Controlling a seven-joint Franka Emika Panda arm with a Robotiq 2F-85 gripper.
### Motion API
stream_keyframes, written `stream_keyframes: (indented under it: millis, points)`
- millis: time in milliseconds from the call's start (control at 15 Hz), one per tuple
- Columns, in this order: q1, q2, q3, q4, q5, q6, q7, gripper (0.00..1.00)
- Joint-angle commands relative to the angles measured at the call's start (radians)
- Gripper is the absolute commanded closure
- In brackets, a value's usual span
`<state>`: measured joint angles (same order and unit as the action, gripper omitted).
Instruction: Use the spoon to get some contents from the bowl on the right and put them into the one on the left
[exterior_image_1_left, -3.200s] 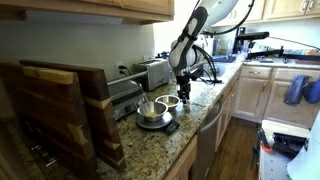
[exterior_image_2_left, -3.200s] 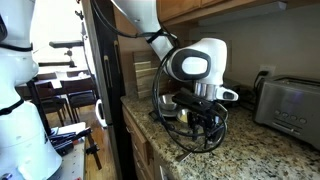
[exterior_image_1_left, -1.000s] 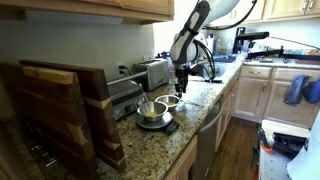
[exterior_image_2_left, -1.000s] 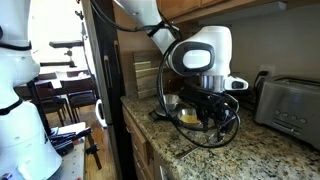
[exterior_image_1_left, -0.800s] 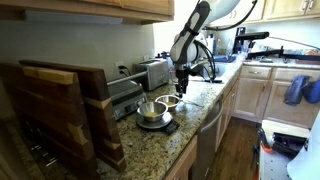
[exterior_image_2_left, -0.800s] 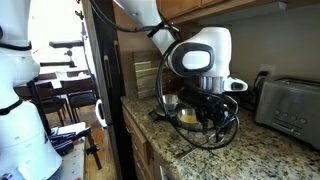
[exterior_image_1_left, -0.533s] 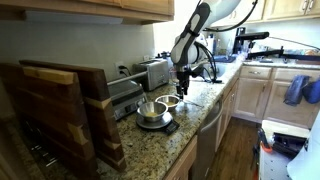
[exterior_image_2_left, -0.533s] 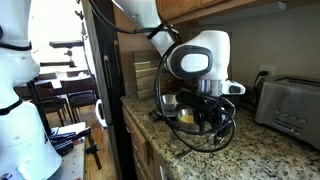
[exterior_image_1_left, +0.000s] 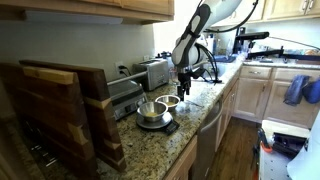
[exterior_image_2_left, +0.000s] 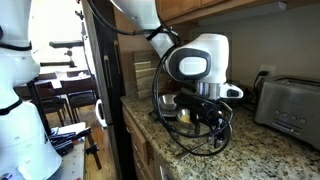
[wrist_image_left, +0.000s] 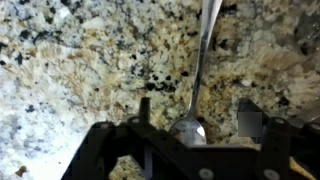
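Spoon: the spoon (wrist_image_left: 200, 68) lies flat on the granite counter (wrist_image_left: 60, 60). In the wrist view the scoop end is nearest the camera and the handle runs off the top edge. The scoop looks empty to me.
Jaws: spread wide, one on each side of the scoop end, neither touching it. Nothing is held.
Gripper: the gripper (exterior_image_1_left: 183, 92) hangs low just beside the bowls, on the side toward the counter's front edge.
Bowls: the metal bowl (exterior_image_1_left: 150, 110) and the smaller bowl (exterior_image_1_left: 170, 101) sit side by side. The contents are too small to make out.
Progress: honestly can't tell if anything got moved across. With the spoon down and empty, my guess is it's either not started or all done.
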<state>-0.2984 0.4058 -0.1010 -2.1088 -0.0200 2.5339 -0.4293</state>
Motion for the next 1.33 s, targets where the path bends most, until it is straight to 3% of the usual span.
stream_keyframes:
  millis: [0,67,267,333,467,600,733,867,1133,1267]
  points:
    - [-0.015,-0.008,0.005,-0.017,0.023,-0.01,-0.003,0.25]
    - [-0.017,-0.003,0.004,-0.015,0.026,-0.011,-0.003,0.22]
    - [-0.022,0.012,0.007,-0.009,0.034,-0.011,-0.002,0.29]
    - [-0.022,0.02,0.006,-0.005,0.036,-0.011,0.002,0.24]
    - [-0.025,0.03,0.009,-0.002,0.045,-0.014,0.003,0.25]
    - [-0.027,0.03,0.012,0.001,0.055,-0.013,0.001,0.41]
    - [-0.028,0.029,0.015,0.005,0.064,-0.012,-0.002,0.4]
    - [-0.03,0.031,0.02,0.011,0.074,-0.017,-0.008,0.48]
    - [-0.035,0.034,0.022,0.012,0.088,-0.024,-0.01,0.5]
    - [-0.035,0.033,0.02,0.011,0.092,-0.025,-0.008,0.56]
